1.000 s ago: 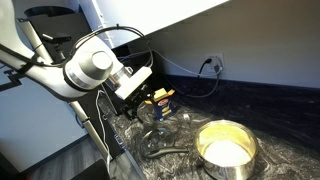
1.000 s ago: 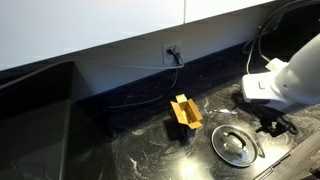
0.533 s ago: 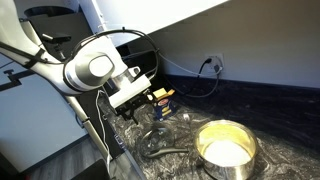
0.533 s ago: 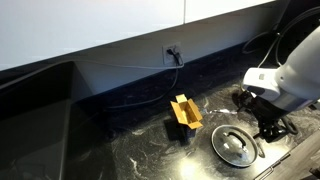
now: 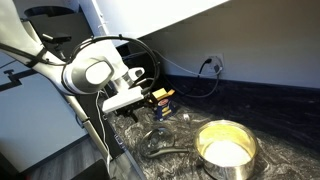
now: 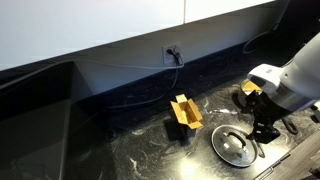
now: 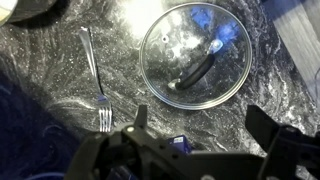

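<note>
Wrist view, nearest: the hand [image 7: 198,114] with its two fingers [image 7: 140,116] spread wide apart and nothing between them. It hangs above the dark marbled tabletop [image 7: 40,95]. Just beyond the fingertips a round glass lid [image 7: 195,55] lies flat on the tabletop, its dark handle running slantwise across the middle. Beside the lid, apart from it, lies a fork [image 7: 97,82] with its prongs toward the hand.

In both exterior views the hand [image 6: 262,128] points downward over the edge of the lid [image 6: 235,146], not touching it. In an exterior view a shiny metal pot [image 5: 222,125] stands uncovered near the lid [image 5: 160,140]. Farther back a dark blue box with orange-yellow flaps [image 6: 184,110] stands on the tabletop, well apart from the lid. Farthest, a socket [image 6: 172,52] with a cable plugged in sits on the wall.
</note>
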